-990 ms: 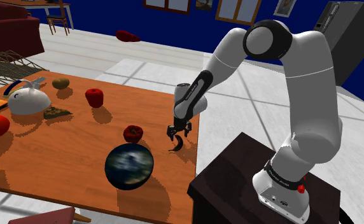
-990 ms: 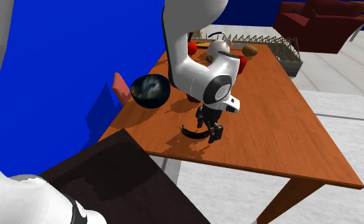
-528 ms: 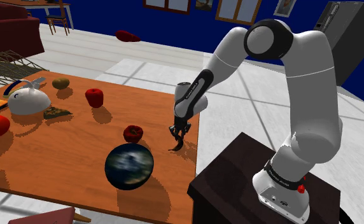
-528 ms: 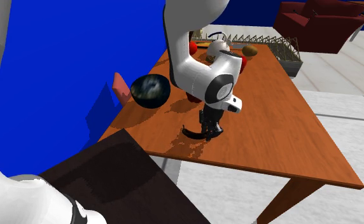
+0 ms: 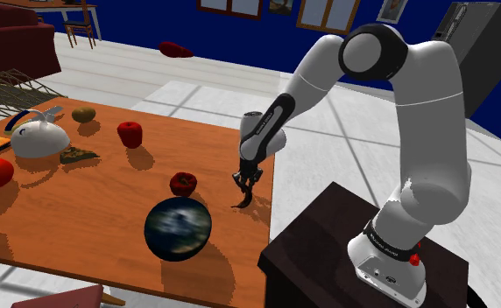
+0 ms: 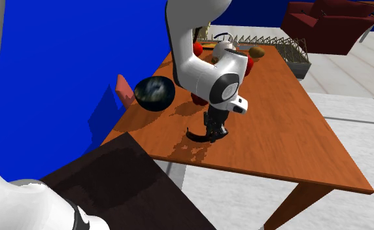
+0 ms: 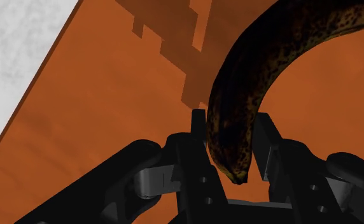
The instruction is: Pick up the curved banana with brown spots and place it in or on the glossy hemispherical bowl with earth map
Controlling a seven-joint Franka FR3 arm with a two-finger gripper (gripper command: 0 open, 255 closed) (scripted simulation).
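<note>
Fingers (image 5: 244, 180) pinch the upper end of the spotted banana (image 5: 243, 200) near the desk's (image 5: 82, 201) edge in the shoulder view. A second ago they stood spread on either side of it; half a second ago they had already come together. The fruit curves down beneath them, and whether its lower tip touches the wood cannot be told. The globe-patterned bowl (image 5: 178, 228) sits on the desk toward the shoulder view's lower left, near but apart.

From the second exterior view, the fingers (image 6: 215, 132) grip one end of the banana (image 6: 196, 136), which curves toward that view's left over its own shadow. It lies about where it did half a second ago, so no real lift shows yet. The bowl (image 6: 154, 92) stands beyond it, toward the upper left.

Seen from the wrist, both fingers (image 7: 198, 137) press against the brown-speckled banana (image 7: 251, 83), with no gap on either side. The grasp looks made; lifting the fruit and carrying it to the bowl remain.
</note>
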